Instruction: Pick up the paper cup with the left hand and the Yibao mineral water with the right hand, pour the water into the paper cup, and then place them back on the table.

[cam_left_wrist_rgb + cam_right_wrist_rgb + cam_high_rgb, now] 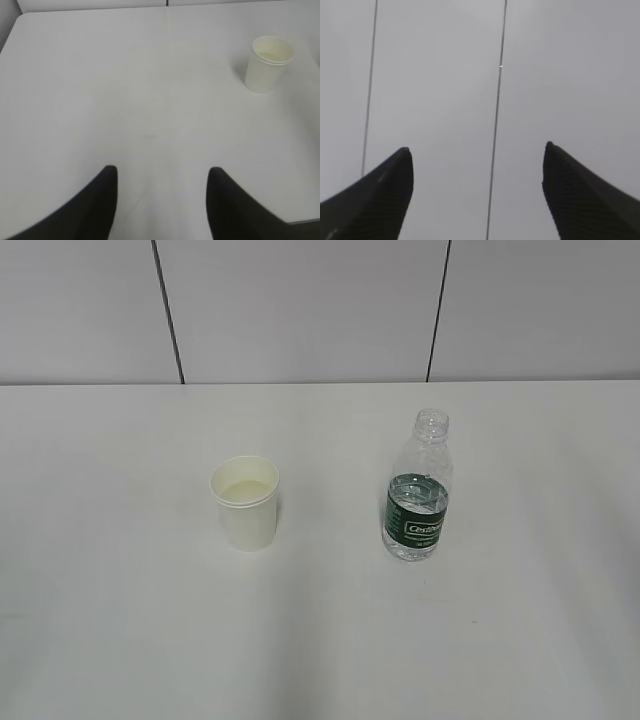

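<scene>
The white paper cup point(245, 503) stands upright on the white table point(110, 570), left of centre. The Yibao mineral water bottle point(417, 488), clear with a dark green label and no cap, stands upright to the cup's right. Neither arm shows in the exterior view. In the left wrist view my left gripper point(162, 172) is open and empty above the table, with the cup point(268, 64) far off at the upper right. In the right wrist view my right gripper point(477, 149) is open and empty, facing the grey panelled wall point(435, 75); the bottle is out of that view.
A grey panelled wall with dark vertical seams point(168, 310) runs behind the table's far edge. The table's front right edge point(305, 221) shows in the left wrist view. Nothing else stands on the table.
</scene>
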